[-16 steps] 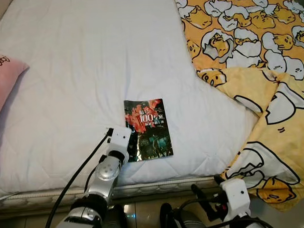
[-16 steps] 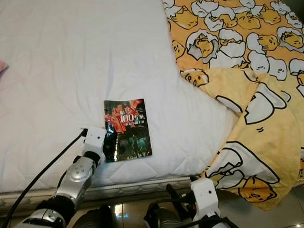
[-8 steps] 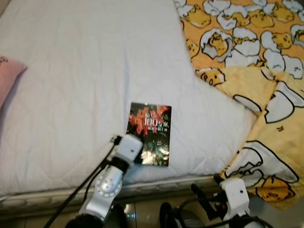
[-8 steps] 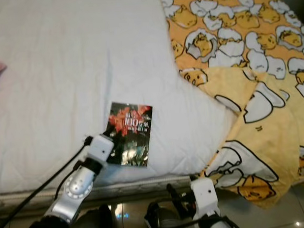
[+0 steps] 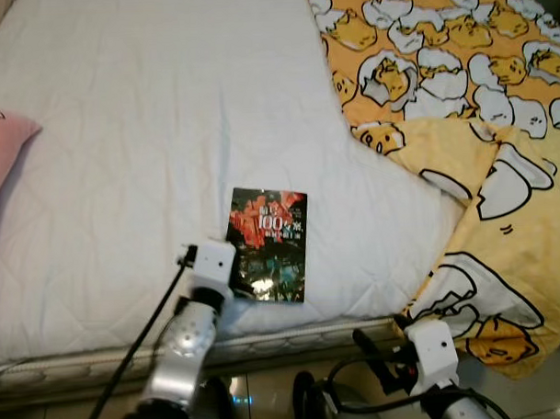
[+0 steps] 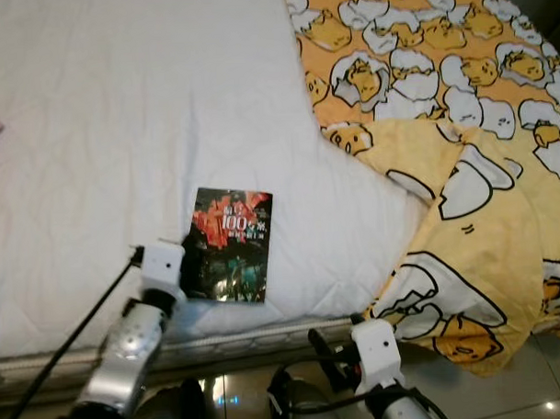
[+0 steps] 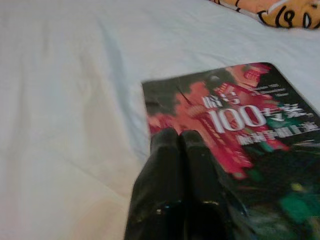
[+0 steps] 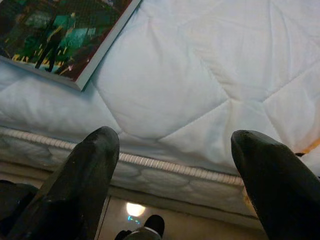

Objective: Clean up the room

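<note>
Book (image 5: 268, 244) near the bed (image 5: 148, 113) edge lies flat by the left gripper (image 7: 176, 137), jaws closed; the right gripper (image 8: 175, 150) hangs spread, empty.

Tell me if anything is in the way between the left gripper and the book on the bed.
Nothing visible. The left gripper, jaws closed together, already rests on the near left corner of the book; bare white bed lies around it.
</note>
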You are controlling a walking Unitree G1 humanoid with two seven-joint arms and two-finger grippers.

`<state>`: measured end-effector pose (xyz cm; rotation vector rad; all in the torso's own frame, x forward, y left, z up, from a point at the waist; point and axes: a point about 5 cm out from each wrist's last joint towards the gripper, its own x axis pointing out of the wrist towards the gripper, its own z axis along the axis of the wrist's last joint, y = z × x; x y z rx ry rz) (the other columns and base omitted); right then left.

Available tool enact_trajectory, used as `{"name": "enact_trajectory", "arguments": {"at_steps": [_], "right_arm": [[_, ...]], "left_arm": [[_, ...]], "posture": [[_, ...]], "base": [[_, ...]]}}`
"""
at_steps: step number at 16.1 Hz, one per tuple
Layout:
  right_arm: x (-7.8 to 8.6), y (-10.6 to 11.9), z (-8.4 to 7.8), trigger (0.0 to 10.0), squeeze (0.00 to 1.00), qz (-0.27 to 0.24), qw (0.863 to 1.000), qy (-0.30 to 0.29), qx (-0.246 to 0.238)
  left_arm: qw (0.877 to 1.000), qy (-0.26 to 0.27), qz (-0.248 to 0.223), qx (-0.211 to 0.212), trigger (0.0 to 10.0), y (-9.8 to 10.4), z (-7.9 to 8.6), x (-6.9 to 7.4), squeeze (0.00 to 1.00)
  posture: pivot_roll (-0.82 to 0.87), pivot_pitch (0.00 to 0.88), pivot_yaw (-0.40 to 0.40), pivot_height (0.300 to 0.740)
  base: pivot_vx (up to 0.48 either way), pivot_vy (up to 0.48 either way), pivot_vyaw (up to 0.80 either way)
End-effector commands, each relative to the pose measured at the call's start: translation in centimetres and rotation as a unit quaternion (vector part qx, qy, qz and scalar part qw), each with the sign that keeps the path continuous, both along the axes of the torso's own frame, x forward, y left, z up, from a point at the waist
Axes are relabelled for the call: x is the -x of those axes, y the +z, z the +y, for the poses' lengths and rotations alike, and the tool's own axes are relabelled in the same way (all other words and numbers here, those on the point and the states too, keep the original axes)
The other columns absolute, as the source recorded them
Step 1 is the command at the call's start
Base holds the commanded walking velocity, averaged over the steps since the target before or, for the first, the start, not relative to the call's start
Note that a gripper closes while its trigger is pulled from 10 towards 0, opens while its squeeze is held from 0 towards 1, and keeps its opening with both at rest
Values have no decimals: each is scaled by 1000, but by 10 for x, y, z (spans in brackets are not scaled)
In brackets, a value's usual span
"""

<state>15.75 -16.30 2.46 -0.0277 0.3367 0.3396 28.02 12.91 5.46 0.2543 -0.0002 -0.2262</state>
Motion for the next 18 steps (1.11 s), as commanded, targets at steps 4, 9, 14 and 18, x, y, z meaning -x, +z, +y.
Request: {"name": "enact_trajectory", "arguments": {"at_steps": [4,9,14,18], "right_arm": [[13,0,-9,10000,0,-1,1000,23,11],[18,-1,-10,10000,0,0,1000,22,11],[21,-1,-9,10000,0,0,1000,19,7],[21,-2,-8,10000,0,0,1000,17,7]], "left_arm": [[996,-10,70,44,10000,-12,-5,-3,1000],[995,-55,80,35,10000,-16,-28,-2,1000],[995,-30,93,-15,10000,-29,-23,0,1000],[996,-1,85,-16,10000,-28,-15,-4,1000]], "posture": [[-106,212,-122,740],[-114,218,-123,740],[-122,225,-122,740],[-124,229,-118,740]], "base": [[0,0,0],[0,0,0],[0,0,0],[0,0,0]]}}
